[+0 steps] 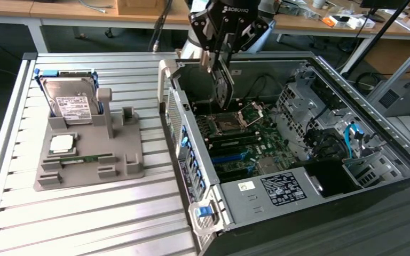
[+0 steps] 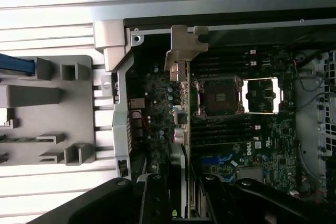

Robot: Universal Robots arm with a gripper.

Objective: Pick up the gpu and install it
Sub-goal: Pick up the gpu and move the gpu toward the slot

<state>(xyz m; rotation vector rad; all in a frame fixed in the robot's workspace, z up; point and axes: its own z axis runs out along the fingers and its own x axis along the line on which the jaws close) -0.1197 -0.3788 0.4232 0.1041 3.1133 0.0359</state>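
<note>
Exterior view had the gripper (image 1: 218, 63) in the upper centre of the frame, over the open case (image 1: 376, 122), its jaws clamped on the top edge of the gpu (image 1: 223, 88). The card hung on edge inside the case mouth, above the board (image 1: 251, 146) and clear of it as far as I could tell.

On the wrist view I saw the gpu (image 2: 182, 124) edge-on between the fingers (image 2: 152, 198), with its bracket (image 2: 185, 45) at the far end, near the case wall and beside the socket (image 2: 219, 96).

As I judged it, the step in hand was carrying the card to its slot. Doing that well meant keeping the card plumb, holding its long edge parallel to the slots, minding the bracket against the case wall, and staying off the socket (image 1: 231, 124).

The case held the board, a labelled power supply (image 1: 283, 189) in the lower right and blue cables (image 1: 351, 138) at the exterior view's right. On the exterior view's left a grey holder (image 1: 84, 178) carried a drive (image 1: 73, 104) standing upright, a chip (image 1: 61, 143) lying flat and a memory stick (image 1: 84, 158) on edge.
</note>
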